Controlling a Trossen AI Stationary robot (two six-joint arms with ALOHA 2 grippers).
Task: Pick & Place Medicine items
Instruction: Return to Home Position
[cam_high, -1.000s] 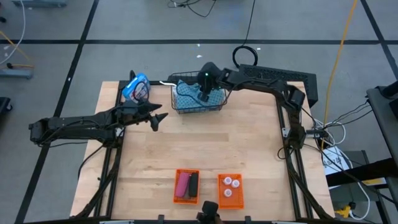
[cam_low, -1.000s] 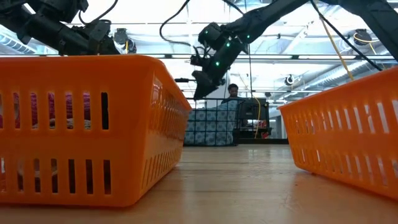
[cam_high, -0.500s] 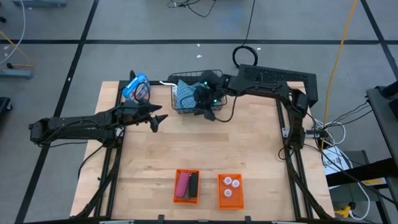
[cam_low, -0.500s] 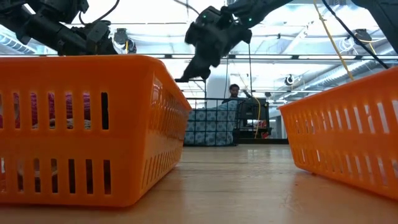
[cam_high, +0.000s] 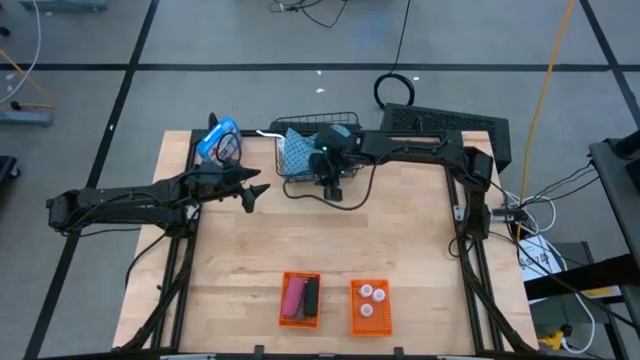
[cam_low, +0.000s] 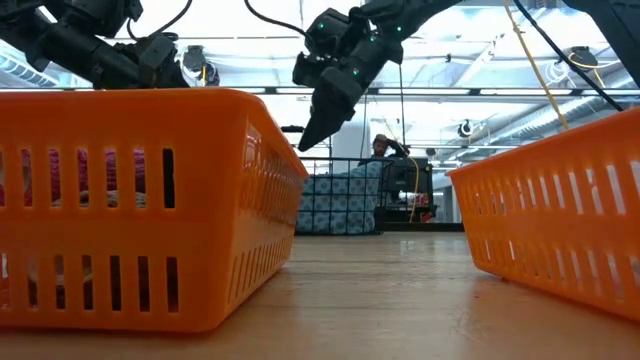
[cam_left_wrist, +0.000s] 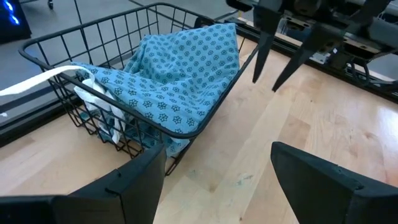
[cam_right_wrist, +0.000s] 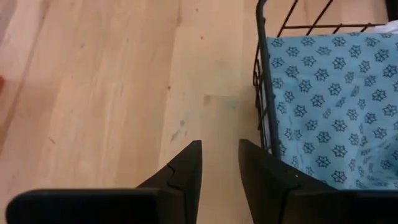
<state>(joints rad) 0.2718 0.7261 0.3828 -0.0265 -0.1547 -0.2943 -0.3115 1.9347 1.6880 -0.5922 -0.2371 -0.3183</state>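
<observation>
Three white bottles stand in the right orange basket. The pink piece and the black piece lie in the left orange basket; no brown piece shows. My right gripper hangs nearly closed and empty, fingers pointing down, over the table just off the near side of the wire basket. It also shows in the left wrist view and its own view. My left gripper waits open and empty to the left of the wire basket.
The wire basket holds the blue patterned cloth. A blue-and-white package lies at the far left corner. Bare wood lies between the wire basket and the orange baskets at the near edge. A person shows beyond the table.
My right gripper has moved from over the wire basket toward the table's near edge, stopping just past the basket's near rim with nothing in it. The cloth stayed in the basket. My left arm kept still.
</observation>
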